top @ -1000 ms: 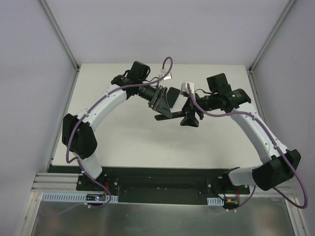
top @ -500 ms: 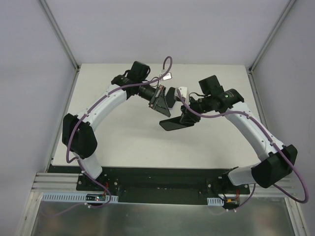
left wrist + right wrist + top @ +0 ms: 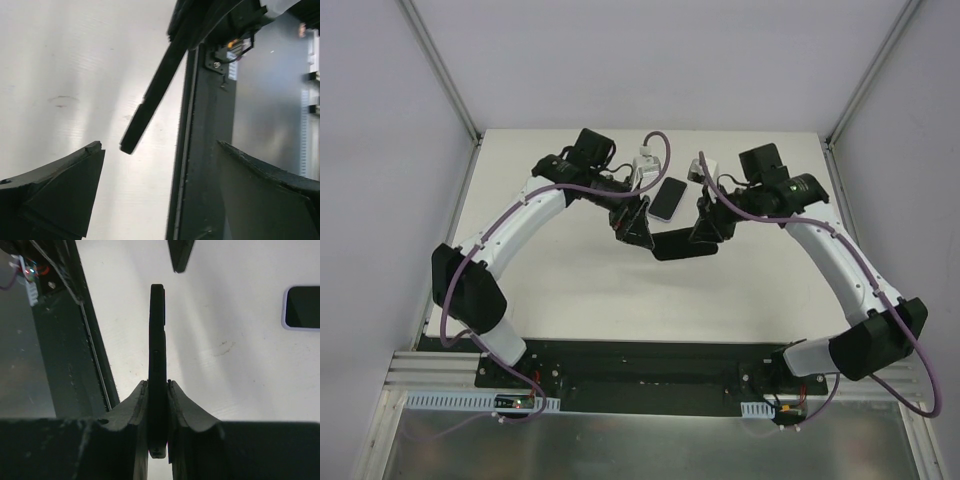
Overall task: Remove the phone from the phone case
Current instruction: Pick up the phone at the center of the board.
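Note:
The phone [image 3: 668, 198], dark-screened with a pale rim, lies flat on the white table [image 3: 570, 290] between the two arms; it also shows in the right wrist view [image 3: 302, 306]. My right gripper [image 3: 703, 232] [image 3: 157, 382] is shut on one end of the black phone case [image 3: 672, 246] [image 3: 157, 325], which it holds above the table, edge-on to its camera. My left gripper [image 3: 632, 228] [image 3: 160, 150] stands open and empty just left of the case's free end [image 3: 150, 95]. One of its fingertips [image 3: 180, 255] shows beyond the case.
A black base rail [image 3: 640, 360] [image 3: 200, 150] [image 3: 65, 340] runs along the table's near edge. Pale enclosure walls [image 3: 380, 200] close in the left, right and back sides. Purple cables [image 3: 660, 135] loop over both wrists.
The left gripper has opened, and the phone still lies on the table. The right gripper shut on the case, which now hangs flat, lower and closer to the left fingers.

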Robot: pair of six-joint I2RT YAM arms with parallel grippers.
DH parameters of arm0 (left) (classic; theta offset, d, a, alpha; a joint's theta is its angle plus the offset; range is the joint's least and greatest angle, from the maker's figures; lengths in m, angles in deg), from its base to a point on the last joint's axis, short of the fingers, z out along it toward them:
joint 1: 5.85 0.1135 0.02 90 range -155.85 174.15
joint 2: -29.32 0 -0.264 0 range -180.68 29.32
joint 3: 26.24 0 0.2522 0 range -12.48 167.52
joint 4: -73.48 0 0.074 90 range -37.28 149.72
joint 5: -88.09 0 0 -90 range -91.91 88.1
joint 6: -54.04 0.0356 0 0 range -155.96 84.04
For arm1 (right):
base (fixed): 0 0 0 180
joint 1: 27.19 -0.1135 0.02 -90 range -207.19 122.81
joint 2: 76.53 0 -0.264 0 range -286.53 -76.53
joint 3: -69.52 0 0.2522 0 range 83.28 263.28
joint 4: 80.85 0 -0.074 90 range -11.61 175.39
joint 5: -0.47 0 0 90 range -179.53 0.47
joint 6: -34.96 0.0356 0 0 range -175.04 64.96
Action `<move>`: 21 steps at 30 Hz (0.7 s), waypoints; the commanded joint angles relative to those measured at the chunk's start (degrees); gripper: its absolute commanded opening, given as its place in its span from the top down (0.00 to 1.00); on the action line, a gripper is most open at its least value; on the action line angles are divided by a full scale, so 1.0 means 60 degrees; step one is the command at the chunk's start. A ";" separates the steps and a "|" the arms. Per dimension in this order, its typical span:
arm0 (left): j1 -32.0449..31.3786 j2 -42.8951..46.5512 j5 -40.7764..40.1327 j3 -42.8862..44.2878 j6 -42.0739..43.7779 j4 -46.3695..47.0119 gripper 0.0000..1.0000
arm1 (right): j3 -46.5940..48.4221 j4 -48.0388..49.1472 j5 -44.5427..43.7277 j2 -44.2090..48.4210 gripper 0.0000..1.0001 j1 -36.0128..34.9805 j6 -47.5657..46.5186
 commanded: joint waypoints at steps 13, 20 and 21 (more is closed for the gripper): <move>-0.1171 -0.0187 -0.0754 0.0436 0.1836 -0.0383 0.55 | 0.1458 0.0472 0.2701 -0.0314 1.00 0.0506 0.1872; -0.1201 -0.0407 -0.0913 0.0655 0.1206 -0.0383 1.00 | 0.0828 0.1789 0.2366 0.0008 0.91 0.0741 0.3160; -0.1157 -0.0393 -0.0914 0.0743 0.1089 -0.0383 1.00 | 0.0726 0.1981 0.2176 0.0038 0.76 0.0741 0.3482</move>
